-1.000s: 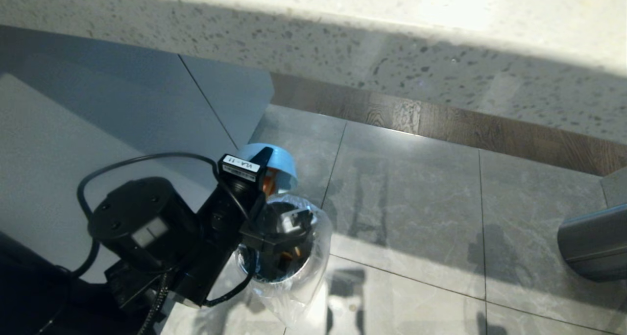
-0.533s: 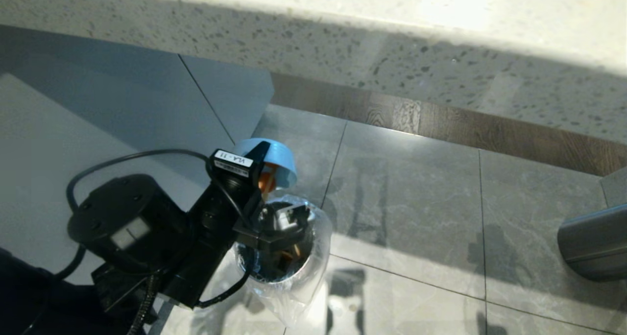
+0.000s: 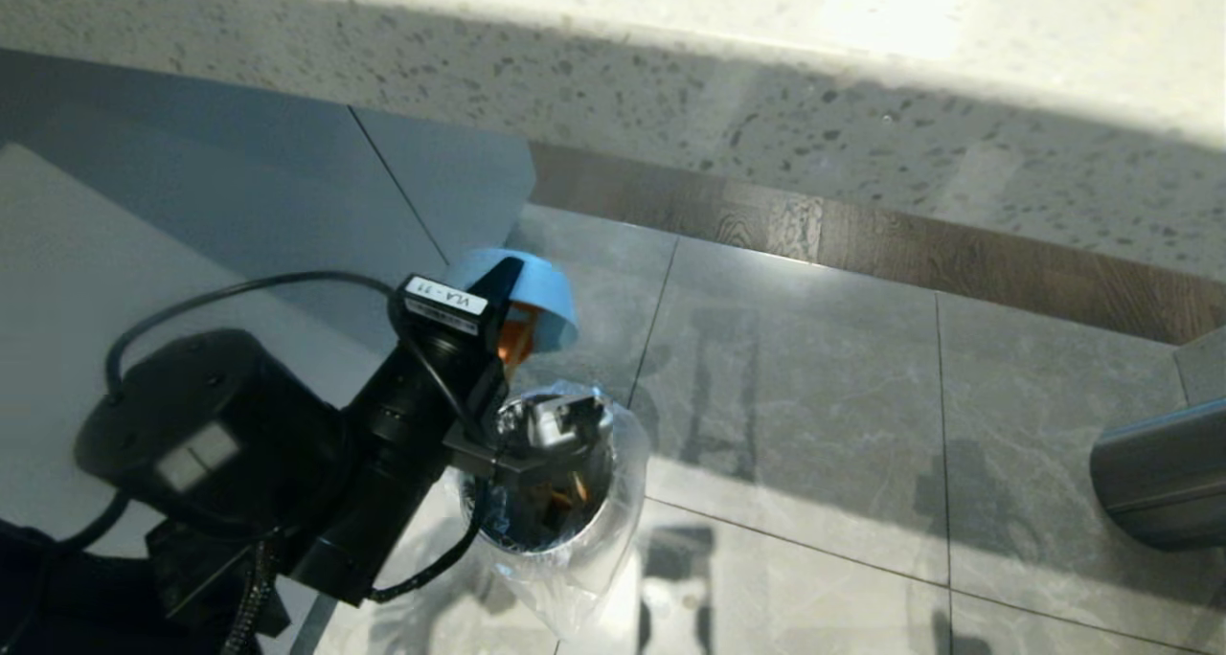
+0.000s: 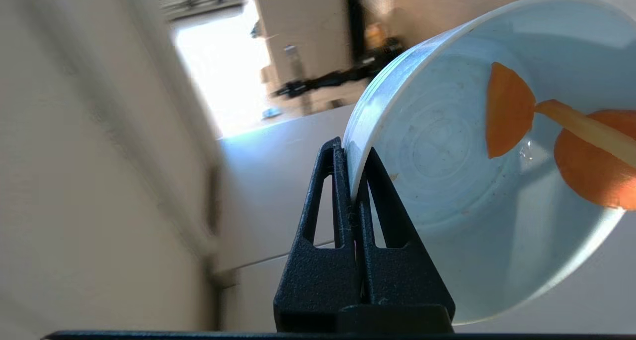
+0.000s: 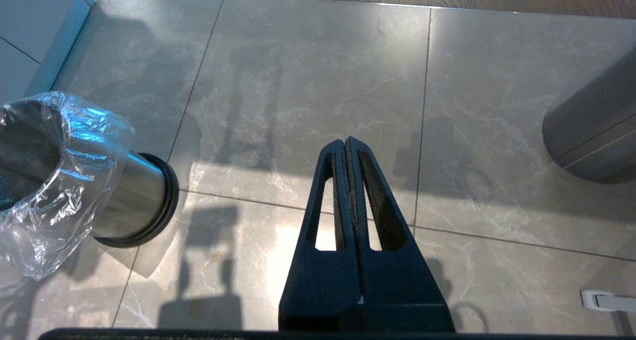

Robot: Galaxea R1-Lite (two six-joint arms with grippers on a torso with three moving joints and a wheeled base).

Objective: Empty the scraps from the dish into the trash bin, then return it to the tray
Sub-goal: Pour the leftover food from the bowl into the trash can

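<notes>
Tipping: dish [image 4: 462, 181] clamped by its rim in the left gripper [image 4: 352, 181], above the trash bin [image 3: 546, 502].
Scraps [image 4: 512, 111]: clinging inside; tilt steeper over the bin's mouth.
Right gripper [image 5: 346, 146]: closed, empty, idle above the floor.

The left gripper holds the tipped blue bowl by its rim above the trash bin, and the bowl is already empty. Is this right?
Not quite: the bowl still holds carrot slices, as the left wrist view shows. The left gripper does pinch its rim above the trash bin.

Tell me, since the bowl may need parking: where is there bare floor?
Bare tiles lie between the trash bin and the dark cylinder. It is crowded at the bin, where the left gripper holds the dish.
</notes>
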